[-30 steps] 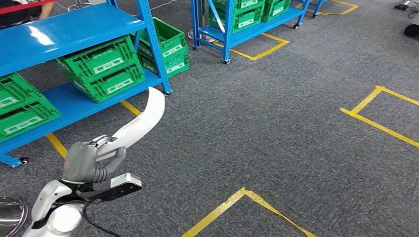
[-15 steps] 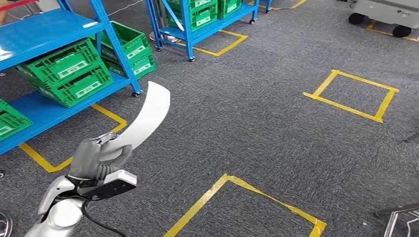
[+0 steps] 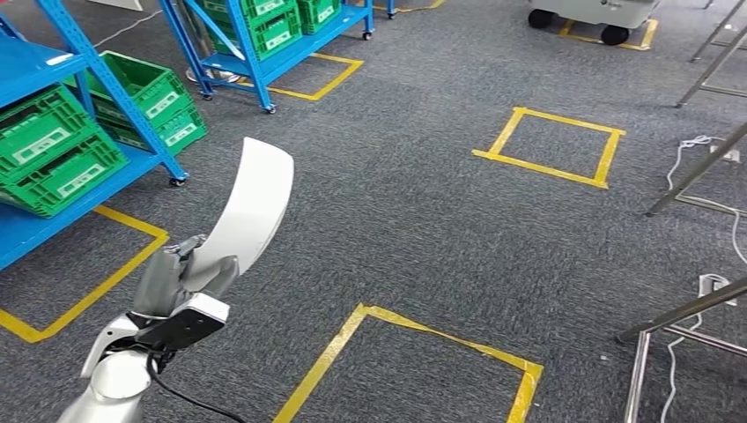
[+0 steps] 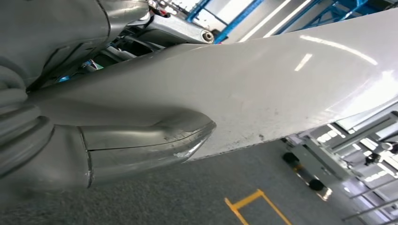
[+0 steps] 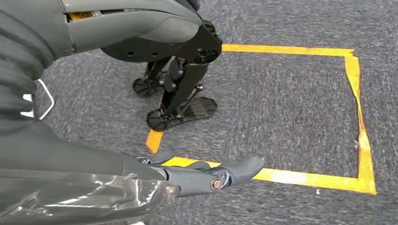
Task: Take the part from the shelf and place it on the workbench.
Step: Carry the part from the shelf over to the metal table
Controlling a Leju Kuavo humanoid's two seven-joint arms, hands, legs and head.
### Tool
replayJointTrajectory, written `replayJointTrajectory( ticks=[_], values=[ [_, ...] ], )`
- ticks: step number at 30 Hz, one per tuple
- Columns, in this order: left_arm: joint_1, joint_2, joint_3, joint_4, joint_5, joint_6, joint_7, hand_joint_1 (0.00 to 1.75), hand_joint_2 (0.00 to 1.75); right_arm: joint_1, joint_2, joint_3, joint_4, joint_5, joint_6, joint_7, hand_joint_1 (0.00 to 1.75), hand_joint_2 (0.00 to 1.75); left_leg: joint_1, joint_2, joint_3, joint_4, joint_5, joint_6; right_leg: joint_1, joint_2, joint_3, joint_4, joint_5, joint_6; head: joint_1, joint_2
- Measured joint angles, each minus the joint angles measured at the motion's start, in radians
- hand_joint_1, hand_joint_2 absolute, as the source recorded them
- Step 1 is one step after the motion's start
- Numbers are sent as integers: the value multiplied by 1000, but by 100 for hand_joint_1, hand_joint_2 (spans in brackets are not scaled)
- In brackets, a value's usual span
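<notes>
Turned away from blue shelf [image 3: 53, 115], now off at ten o'clock; left hand [image 3: 181, 278] still gripping white curved part [image 3: 251, 203]; right hand [image 5: 206, 176] empty, fingers extended; surface not yet reached

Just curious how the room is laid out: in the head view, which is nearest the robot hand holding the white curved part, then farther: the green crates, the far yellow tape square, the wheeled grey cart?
From the left robot hand:
1. Green plastic crates, left shelf.
2. Yellow tape square, right of centre.
3. Grey wheeled cart, top edge.
</notes>
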Motion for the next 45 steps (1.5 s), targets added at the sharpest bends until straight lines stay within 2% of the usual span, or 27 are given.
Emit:
replayJointTrajectory(
  ticks=[2, 3, 4, 5, 7, 8, 9, 10, 11, 13, 15, 18, 20, 22, 24, 25, 26, 28, 29, 31, 35, 40, 41, 42, 43, 44, 45],
  values=[
    [-5, 0, 1, 5, 6, -11, 2, 175, 175, 2, 0, -1, 2, 2, -1, 1, 0, 175, 2, 2, 5, -24, -3, 1, 0, 16, -12, 2, 6, 10, 0, 0],
    [-8, -1, 1, 8, 9, -17, 3, 175, 175, 5, 0, -2, 2, 3, -1, 0, 0, 175, 4, 11, 4, -29, -3, 3, -1, 13, -18, 6, 5, 15, 0, 0],
    [-11, -1, 1, 11, 11, -23, 4, 175, 175, 6, 0, -3, 3, 4, -1, 0, 0, 175, 6, 19, 4, -31, 0, 7, -1, -2, -29, 19, -5, 21, 3, 0],
    [-13, -2, 2, 14, 14, -27, 6, 175, 175, 6, 1, -3, 3, 5, -2, 0, 0, 175, 8, 29, 4, -34, 2, 10, -1, -23, -48, 54, -26, 28, 5, 0],
    [-15, -2, 3, 19, 17, -32, 11, 175, 175, 2, 1, -3, 4, 6, -2, -1, 0, 175, 8, 49, 4, -35, 3, 14, -5, -67, -108, 180, -89, 42, 10, 0],
    [-15, -2, 4, 22, 19, -33, 13, 175, 175, 1, 1, -3, 5, 6, -2, -1, 0, 175, 8, 60, 4, -35, 3, 14, -9, -75, -140, 249, -115, 48, 10, 0],
    [-15, -2, 4, 25, 19, -34, 14, 175, 175, 1, 1, -3, 5, 6, -2, -1, 0, 175, 8, 70, 4, -35, 3, 14, -12, -78, -161, 293, -126, 52, 10, 0],
    [-15, -2, 4, 28, 20, -35, 15, 175, 175, 2, 1, -3, 5, 6, -2, -1, 0, 175, 8, 80, 4, -35, 2, 13, -15, -80, -163, 299, -118, 55, 11, 0],
    [-16, -2, 5, 31, 21, -36, 15, 175, 175, 3, 1, -3, 6, 7, -2, -1, 0, 175, 9, 89, 5, -35, 2, 12, -18, -84, -143, 261, -92, 58, 11, 0],
    [-19, -2, 6, 35, 22, -38, 15, 175, 175, 2, 1, -3, 6, 8, -2, -1, 0, 175, 8, 105, 9, -33, -2, 5, -21, -110, -65, 117, -31, 64, 11, 0],
    [-24, -2, 11, 38, 23, -43, 15, 175, 175, -1, 1, -2, 6, 9, -2, -1, 0, 175, 3, 115, 10, -29, -4, -6, -19, -128, -15, 25, -5, 55, 10, 0],
    [-31, -1, 17, 41, 24, -46, 16, 175, 175, 0, 1, -3, 6, 12, -2, -1, 0, 175, 3, 128, 7, -27, -4, -23, -15, -110, -17, 16, -1, 24, 6, 0],
    [-35, 0, 22, 42, 26, -47, 17, 175, 175, 0, 1, -3, 6, 15, 0, -2, 0, 175, 7, 104, -7, 7, -33, -32, -16, -95, -21, 14, 4, 8, 3, 0],
    [-38, 2, 27, 44, 30, -47, 17, 175, 175, -4, 1, -2, 6, 20, 4, -2, 0, 175, 8, 68, -59, 125, -102, -34, -16, -80, -26, 13, 8, -2, -4, 0],
    [-38, 4, 31, 48, 34, -48, 17, 175, 175, -5, 1, -1, 6, 25, 7, -1, 0, 175, 7, 56, -121, 255, -152, -31, -14, -62, -32, 13, 11, -8, -6, 0],
    [-38, 5, 34, 51, 34, -48, 17, 175, 175, -5, 1, -1, 6, 26, 8, -1, 0, 175, 7, 54, -132, 278, -150, -29, -13, -52, -33, 13, 13, -9, -6, 0],
    [-38, 6, 37, 53, 35, -48, 17, 175, 175, -5, 1, -1, 6, 27, 8, -1, 0, 175, 6, 52, -124, 259, -127, -25, -13, -42, -34, 13, 14, -9, -6, 0],
    [-42, 7, 42, 56, 35, -48, 17, 175, 175, -4, 1, 0, 6, 29, 11, 0, 0, 175, 5, 34, -68, 137, -50, -16, -13, -22, -33, 14, 15, -6, -7, 0],
    [-44, 9, 44, 56, 36, -48, 17, 175, 175, -5, 1, 0, 6, 32, 13, 2, 0, 175, 6, 17, -40, 72, -21, -12, -12, -13, -36, 16, 16, -3, -7, 0],
    [-50, 11, 46, 58, 37, -51, 17, 175, 175, -5, 1, 0, 5, 43, 20, 6, 0, 175, 7, -8, -12, -5, -2, -12, -13, 0, -49, 20, 22, 7, -8, 0],
    [-52, 13, 49, 66, 42, -58, 16, 175, 175, 0, 1, 0, 4, 85, 25, 9, 0, 175, 5, 5, -11, -32, 2, -4, -22, 18, -65, 15, 33, 28, -8, 0],
    [-53, 13, 49, 67, 42, -59, 15, 175, 175, 1, 1, -1, 4, 90, 25, 8, 0, 175, 7, 9, -9, -37, 5, -1, -22, 17, -67, 16, 32, 29, -8, 0],
    [-55, 14, 50, 68, 43, -61, 14, 175, 175, 1, 1, -1, 4, 100, 22, -4, 0, 175, 7, 15, -7, -40, 6, 1, -21, -4, -84, 48, 13, 32, -5, 0],
    [-56, 15, 51, 68, 44, -64, 10, 175, 175, -2, 1, -1, 4, 116, 16, -32, 0, 175, 8, 29, -2, -42, 5, 4, -23, -27, -123, 121, -17, 39, -2, 0],
    [-57, 16, 52, 69, 44, -70, 6, 175, 175, -4, 1, 0, 2, 146, 10, -87, 0, 175, 13, 50, 8, -43, -2, -1, -32, -56, -140, 152, -17, 53, 0, 0],
    [-58, 16, 54, 70, 45, -79, 2, 175, 175, -8, 3, 1, -1, 180, 5, -149, 0, 175, 19, 71, 19, -40, -13, -10, -42, -90, -150, 166, -15, 73, 3, 0],
    [-59, 17, 55, 70, 44, -89, -1, 175, 175, -12, 6, 4, -3, 206, 1, -204, 0, 175, 23, 87, 26, -31, -28, -23, -52, -104, -138, 144, 1, 88, 5, 0]
  ],
)
